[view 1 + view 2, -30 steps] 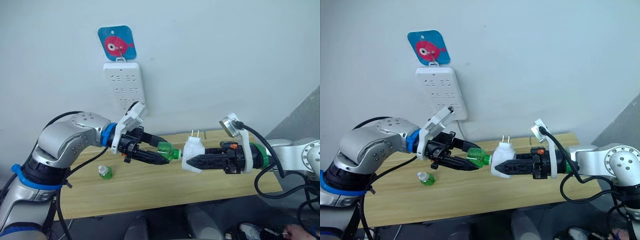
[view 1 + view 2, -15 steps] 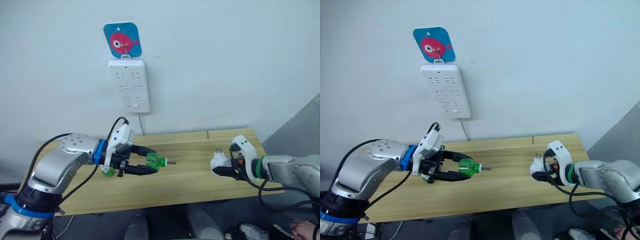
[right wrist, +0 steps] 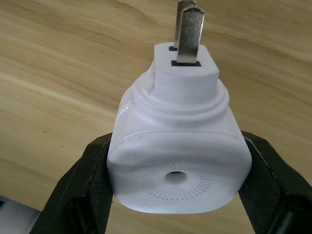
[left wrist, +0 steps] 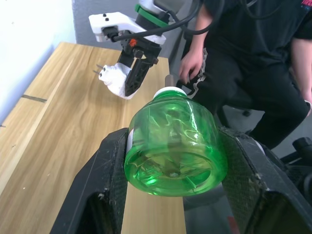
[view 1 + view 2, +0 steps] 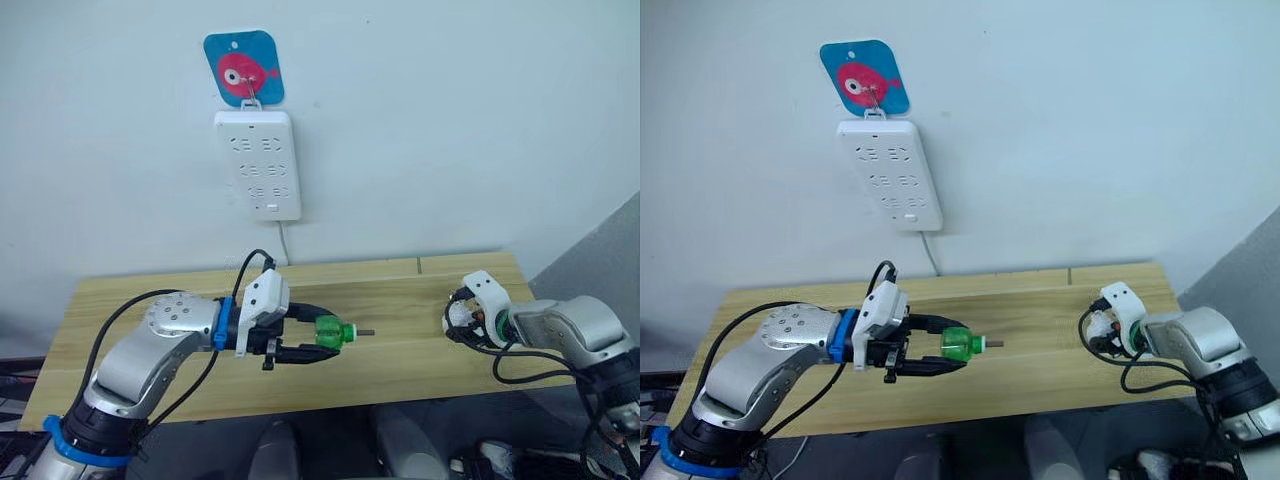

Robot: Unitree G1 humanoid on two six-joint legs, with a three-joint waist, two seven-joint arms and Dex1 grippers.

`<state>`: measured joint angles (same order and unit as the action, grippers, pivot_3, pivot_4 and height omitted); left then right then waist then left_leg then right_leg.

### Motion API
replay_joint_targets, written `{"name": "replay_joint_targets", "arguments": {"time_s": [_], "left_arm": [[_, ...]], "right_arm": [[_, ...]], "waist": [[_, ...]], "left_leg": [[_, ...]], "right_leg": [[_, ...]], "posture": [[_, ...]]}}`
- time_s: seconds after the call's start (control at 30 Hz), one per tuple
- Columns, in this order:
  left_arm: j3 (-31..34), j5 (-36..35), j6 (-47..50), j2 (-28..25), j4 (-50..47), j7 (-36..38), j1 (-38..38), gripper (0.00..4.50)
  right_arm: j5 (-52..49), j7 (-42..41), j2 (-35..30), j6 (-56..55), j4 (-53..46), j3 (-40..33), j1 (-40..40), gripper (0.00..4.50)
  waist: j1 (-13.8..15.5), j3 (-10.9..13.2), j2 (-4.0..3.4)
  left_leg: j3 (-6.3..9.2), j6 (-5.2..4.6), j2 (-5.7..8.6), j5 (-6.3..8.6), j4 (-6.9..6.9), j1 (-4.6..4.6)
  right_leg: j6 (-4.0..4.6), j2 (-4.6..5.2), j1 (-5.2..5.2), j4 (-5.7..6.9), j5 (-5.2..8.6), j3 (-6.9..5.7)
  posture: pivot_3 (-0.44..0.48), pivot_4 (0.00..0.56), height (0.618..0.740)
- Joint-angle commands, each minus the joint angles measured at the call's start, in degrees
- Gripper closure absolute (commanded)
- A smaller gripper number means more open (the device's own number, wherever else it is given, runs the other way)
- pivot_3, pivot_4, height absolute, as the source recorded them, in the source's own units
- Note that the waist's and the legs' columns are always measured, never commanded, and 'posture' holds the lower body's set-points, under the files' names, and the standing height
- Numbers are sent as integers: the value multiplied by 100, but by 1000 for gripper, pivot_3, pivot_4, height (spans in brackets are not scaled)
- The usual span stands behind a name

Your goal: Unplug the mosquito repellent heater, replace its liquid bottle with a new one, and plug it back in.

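My left gripper (image 5: 328, 338) is shut on a green liquid bottle (image 5: 333, 332), held on its side over the front middle of the wooden table (image 5: 400, 285), wick end towards the right. The left wrist view shows the bottle (image 4: 170, 146) from its base, clamped between both fingers. My right gripper (image 3: 178, 168) is shut on the mosquito repellent heater (image 3: 178, 156), a white rounded unit with a round vent hole, its two metal prongs pointing away from the wrist. It hangs just above the table's right end (image 4: 116, 82). Bottle and heater are well apart.
A tall white power strip (image 5: 257, 165) hangs on the wall under a blue fish hook (image 5: 243, 68), its cord dropping behind the table. A person in black (image 4: 234, 48) sits beyond the table's right end.
A second ago bottle and heater were raised and nearly touching. They have parted: my right gripper took the heater down to the table's right end, and the left lowered the bottle.
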<state>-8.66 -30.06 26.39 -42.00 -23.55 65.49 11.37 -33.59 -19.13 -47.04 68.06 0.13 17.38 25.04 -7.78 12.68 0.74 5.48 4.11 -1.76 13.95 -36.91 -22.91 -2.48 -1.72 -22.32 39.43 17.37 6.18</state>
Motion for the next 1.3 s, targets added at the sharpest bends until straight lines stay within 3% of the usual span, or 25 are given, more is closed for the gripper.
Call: {"name": "replay_joint_targets", "arguments": {"time_s": [0.03, 0.13, 0.27, 0.3, 0.47, 0.63, 0.7, 0.83, 0.93, 1.03, 1.17, 1.3], "left_arm": [[-48, 54, -97, 93, -303, -132, -33, 2235], [-87, 52, -36, 183, -326, -226, 34, 2235], [-59, 36, -2, 198, -296, -247, 85, 2235], [-41, 25, -1, 192, -290, -246, 81, 2235], [61, 84, -162, 326, -124, -377, 84, 2235], [187, 195, -460, 744, 161, -775, 66, 2235], [232, 268, -690, 987, 240, -984, -2, 2235], [297, 733, -1747, 1751, 362, -1619, -160, 2235], [309, 892, -2041, 1988, 424, -1795, -200, 2235], [330, 1090, -2424, 2346, 409, -2233, -336, 2235], [240, 1319, -2806, 2565, 475, -2444, -504, 2235], [180, 1389, -2990, 2639, 543, -2506, -511, 2235]], "right_arm": [[397, -317, -2, 11, 166, 98, 159, 1458], [591, -455, 132, 85, 361, 55, 229, 1458], [732, -478, 389, 245, 545, -196, 298, 131], [780, -469, 427, 239, 566, -242, 314, 0], [846, -503, 367, 330, 184, -698, 274, 0], [458, -658, -83, 898, -1207, -1721, -284, 0], [-39, -883, 39, 1149, -1987, -2414, -592, 0], [-1421, -1014, 1232, 818, -3837, -3808, -1238, 0], [-1724, -792, 1694, 692, -4191, -4073, -1426, 0], [-3044, 204, 2894, 625, -4028, -4480, -1395, 0], [-3988, 1282, 3678, 413, -3728, -4117, -1193, 0], [-4325, 1810, 3920, 120, -3421, -3593, -978, 0]], "waist": [[7, 5, 1], [19, 19, -1], [18, 76, 1], [17, 87, 1], [0, 98, -2], [23, 98, -3], [14, 97, -3], [-43, 91, -6], [-65, 86, -6], [-130, 61, 11], [-232, 54, 7], [-346, 16, 7]], "left_leg": [[0, 0, 0, 0, 1, -1], [1, 0, 0, 1, 4, -1], [2, 0, 1, 0, 0, 0], [0, 0, 1, 0, -1, 1], [0, 0, 3, 0, -1, -1], [10, 1, 10, 1, 1, -7], [12, 1, 10, 1, 2, -8], [15, 1, 7, 1, 5, -8], [16, 2, 6, 1, -1, -6], [5, 3, 9, -2, -7, -4], [-14, 4, 12, -2, -8, -2], [-36, 3, 13, -2, -5, -1]], "right_leg": [[0, 0, 0, 0, 0, 0], [0, 1, 0, -2, 0, -2], [0, 1, 0, 4, 0, -2], [0, 1, 0, 5, 0, 0], [-2, 3, 0, 2, -1, -1], [-3, 14, 1, 0, -1, -14], [-3, 15, 1, -3, -1, -16], [-3, 14, 2, -2, -1, -19], [-4, 13, 4, 1, -2, -21], [-16, 14, 8, -1, -10, -9], [-26, 14, 6, 0, -16, 15], [-31, 14, 0, -2, -19, 38]], "posture": [[-122, 229, 740], [-119, 233, 740], [-117, 234, 740], [-120, 233, 740], [-154, 222, 740], [-191, 205, 740], [-209, 198, 740], [-250, 180, 740], [-254, 178, 740], [-267, 168, 740], [-265, 150, 740], [-256, 142, 740]]}}
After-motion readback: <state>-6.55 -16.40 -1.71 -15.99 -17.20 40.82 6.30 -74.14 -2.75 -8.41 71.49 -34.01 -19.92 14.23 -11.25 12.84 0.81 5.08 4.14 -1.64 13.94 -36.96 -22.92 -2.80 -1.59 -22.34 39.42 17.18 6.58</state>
